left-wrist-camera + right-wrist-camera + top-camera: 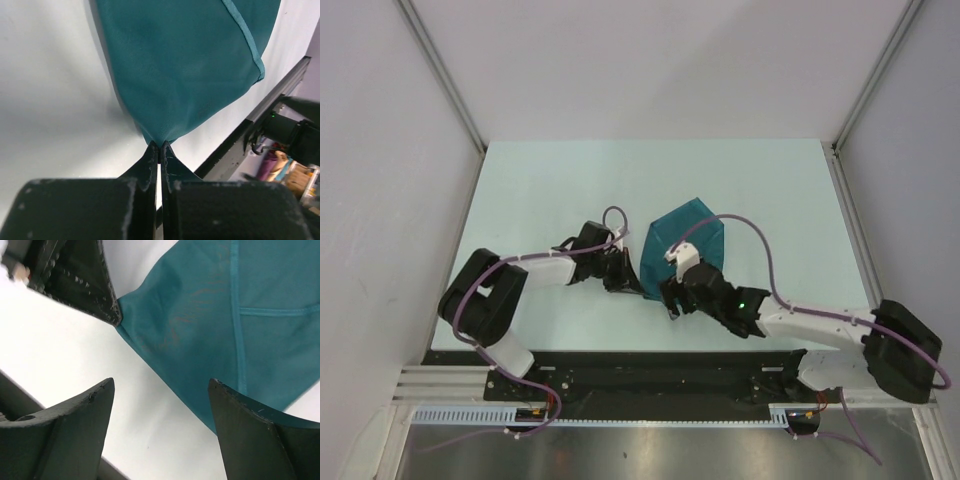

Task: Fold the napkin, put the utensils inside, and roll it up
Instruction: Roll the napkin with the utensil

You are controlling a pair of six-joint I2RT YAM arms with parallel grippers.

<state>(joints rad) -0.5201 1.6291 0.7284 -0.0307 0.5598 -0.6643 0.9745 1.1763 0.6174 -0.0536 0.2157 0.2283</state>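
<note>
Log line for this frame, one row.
left gripper: shut on napkin corner | right gripper: open, over napkin edge | utensils: none in view

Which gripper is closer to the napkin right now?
Left. The left gripper pinches a corner of the napkin; the right gripper hangs open over its edge.

arms [535,268] black and white, purple cables [767,252]; right gripper [160,385] fingers [75,425] matte black, scuffed.

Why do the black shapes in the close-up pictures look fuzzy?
Left wrist view: the left arm's black fingers blur, likely too near the lens; the dark teal fabric napkin casts a soft shadow. Right wrist view: the right arm's fingers likewise.
</note>
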